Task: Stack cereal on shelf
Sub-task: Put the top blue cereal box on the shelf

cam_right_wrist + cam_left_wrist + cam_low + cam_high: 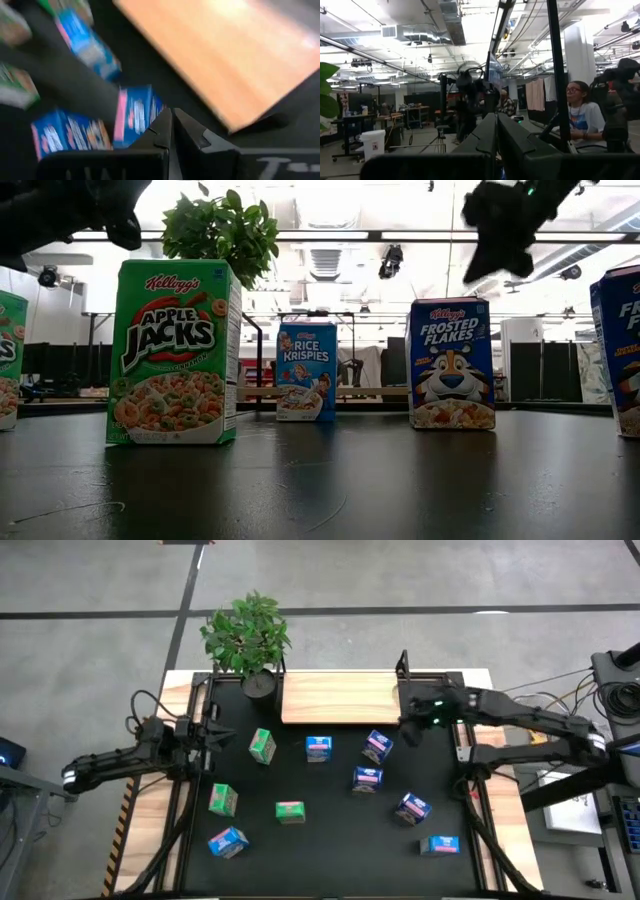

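Note:
Several small cereal cartons stand scattered on the black mat, some blue, some green. The low view shows a green Apple Jacks carton, a blue Rice Krispies carton and a blue Frosted Flakes carton, all upright on their bases. The light-wood shelf lies flat at the mat's far edge. My right gripper hovers shut above the mat, by the shelf's right end, tipped down over a blue carton. My left gripper is shut at the mat's left edge, pointing about level across the mat.
A potted plant stands at the far left corner, beside the shelf. Black frame posts rise at the mat's edges. The left wrist view shows a person sitting in the room beyond. Open mat lies between the cartons.

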{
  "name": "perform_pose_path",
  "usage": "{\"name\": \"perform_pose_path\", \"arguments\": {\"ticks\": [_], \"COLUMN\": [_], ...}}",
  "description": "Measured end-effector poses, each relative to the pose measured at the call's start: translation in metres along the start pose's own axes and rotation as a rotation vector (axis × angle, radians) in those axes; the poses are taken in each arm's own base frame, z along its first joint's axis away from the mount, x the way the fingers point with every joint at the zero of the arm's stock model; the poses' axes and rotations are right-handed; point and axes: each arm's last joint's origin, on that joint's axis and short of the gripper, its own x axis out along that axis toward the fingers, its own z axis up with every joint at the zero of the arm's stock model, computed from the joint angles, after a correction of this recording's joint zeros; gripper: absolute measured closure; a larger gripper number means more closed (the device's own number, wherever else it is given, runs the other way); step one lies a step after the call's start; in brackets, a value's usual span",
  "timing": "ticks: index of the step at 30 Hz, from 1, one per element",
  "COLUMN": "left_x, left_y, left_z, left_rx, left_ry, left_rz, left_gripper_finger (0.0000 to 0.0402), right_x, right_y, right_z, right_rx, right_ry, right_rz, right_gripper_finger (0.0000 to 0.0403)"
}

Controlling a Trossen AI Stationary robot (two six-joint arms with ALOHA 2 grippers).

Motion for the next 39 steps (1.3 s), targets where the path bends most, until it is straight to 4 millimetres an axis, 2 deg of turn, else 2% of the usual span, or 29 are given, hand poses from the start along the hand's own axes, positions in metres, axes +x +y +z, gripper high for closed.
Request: {"name": "perform_pose_path", "arguments": {"ticks": [8,13,19,27,32,39], "left_x": [0.0,0.0,0.0,0.0,0.0,0.0], "left_y": [0.001,0.003,0.003,0.003,0.003,0.003], "left_z": [0.0,0.0,0.0,0.0,0.0,0.0], "left_rx": [0.0,0.0,0.0,0.0,0.0,0.0], "left_ry": [-0.002,-0.003,-0.002,-0.002,-0.002,-0.001], "left_rz": [0.033,0.105,0.105,0.105,0.105,0.105], "left_gripper_finger": [0.04,0.04,0.04,0.04,0.04,0.04], "right_x": [0.027,0.032,0.037,0.044,0.05,0.071], "right_y": [0.022,0.038,0.056,0.064,0.069,0.073], "right_z": [0.005,0.017,0.033,0.047,0.051,0.051], "right_rx": [-0.04,-0.087,-0.124,-0.009,-0.003,-0.002], "right_ry": [0.133,0.124,0.173,0.278,0.344,0.402], "right_rz": [0.003,-0.017,-0.031,-0.13,-0.128,-0.161], "right_gripper_finger": [0.0394,0.0394,0.0394,0.0391,0.0344,0.0222]}}
